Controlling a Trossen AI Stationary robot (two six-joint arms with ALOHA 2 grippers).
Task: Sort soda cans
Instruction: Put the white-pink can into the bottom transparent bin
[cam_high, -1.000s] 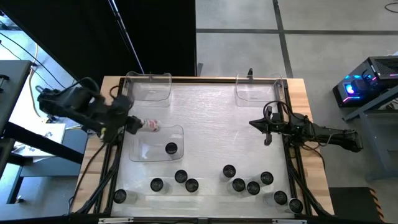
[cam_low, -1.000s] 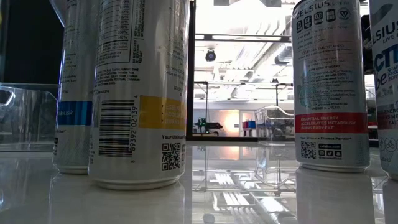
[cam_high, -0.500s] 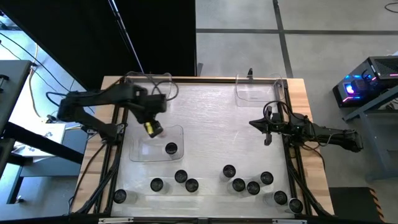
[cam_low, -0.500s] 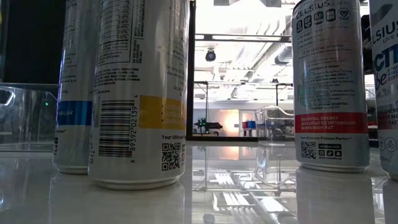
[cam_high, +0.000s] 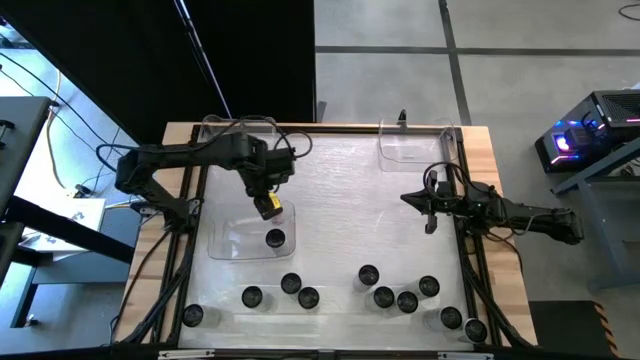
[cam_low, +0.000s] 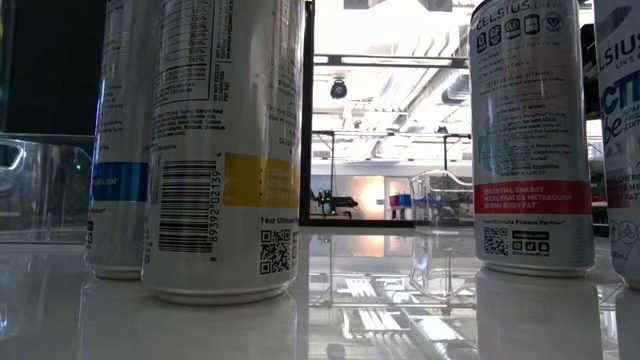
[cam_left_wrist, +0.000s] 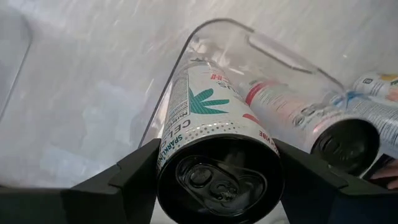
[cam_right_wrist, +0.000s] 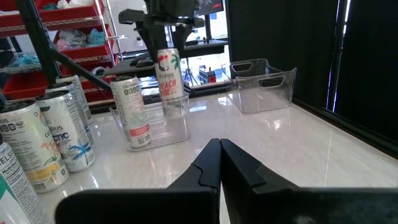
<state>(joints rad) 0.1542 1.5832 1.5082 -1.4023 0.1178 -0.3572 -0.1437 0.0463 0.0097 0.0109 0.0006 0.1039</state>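
The left gripper (cam_high: 268, 203) holds a soda can (cam_left_wrist: 214, 155) clamped between its fingers (cam_left_wrist: 134, 180) above the far edge of a clear tray (cam_high: 225, 245) in the left half of the table (cam_high: 340, 190), where one can (cam_high: 275, 238) stands upright inside already. By the look of it, the sorting is at an early stage: about ten more cans (cam_high: 383, 296) stand loose along the table's near edge, and the two clear trays at the far edge, one to the left (cam_high: 240, 140) and one to the right (cam_high: 410, 145), appear to hold nothing. The right gripper (cam_high: 430, 207) waits with its fingers pressed shut and empty over the table's right side. The left wrist view shows what the overhead cannot: the held can's dark top with its pull tab, and a green leaf on its white side. The right wrist view shows the carried can hanging upright over the tray, not yet set down. The low view shows only the near cans' labels (cam_low: 220, 150), not the arms.
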